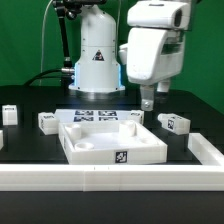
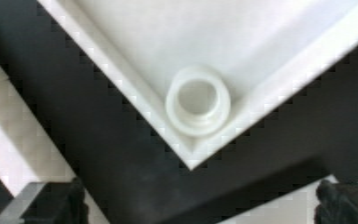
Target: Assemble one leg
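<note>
While the hand (image 1: 147, 101) is hovering empty over the near right corner of the white panel (image 1: 105, 146), its fingertips (image 2: 44, 204) are standing apart, and the wrist view is showing the corner socket (image 2: 197, 100) between them. The leg (image 1: 177, 122) is lying loose on the worktop (image 1: 28, 140), near the panel on the exterior view's right. I am judging the pick as not yet begun: next I am needing to travel over, straddle the leg squarely, then close
</note>
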Robot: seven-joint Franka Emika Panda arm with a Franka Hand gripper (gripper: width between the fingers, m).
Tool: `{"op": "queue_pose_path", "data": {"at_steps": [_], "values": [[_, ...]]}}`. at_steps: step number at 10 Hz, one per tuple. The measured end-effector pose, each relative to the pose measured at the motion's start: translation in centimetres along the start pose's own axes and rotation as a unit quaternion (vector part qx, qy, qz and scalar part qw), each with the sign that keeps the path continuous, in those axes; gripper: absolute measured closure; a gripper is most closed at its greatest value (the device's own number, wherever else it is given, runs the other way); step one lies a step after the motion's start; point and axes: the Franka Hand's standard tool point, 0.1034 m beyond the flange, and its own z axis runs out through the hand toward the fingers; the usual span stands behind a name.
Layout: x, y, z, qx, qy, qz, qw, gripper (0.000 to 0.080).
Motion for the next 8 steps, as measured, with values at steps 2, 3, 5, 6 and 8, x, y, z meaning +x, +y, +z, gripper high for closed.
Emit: {"op": "queue_pose_path", "data": {"at_steps": [2, 3, 5, 6, 8], "values": [[-1.5, -0.6, -0.1, 0.045, -0.042, 0.040, 0.997, 0.0149], [-1.1, 0.0, -0.1, 0.037, -0.037, 0.035, 0.998, 0.0149], [-1.2, -0.1, 0.0, 0.038, -0.037, 0.035, 0.998, 0.0149], [-1.2, 0.0, 0.0, 0.030, -0.032, 0.000, 0.999, 0.0149], [-3.0, -0.8, -0.1, 0.029, -0.023, -0.108, 0.993, 0.0149]]}}
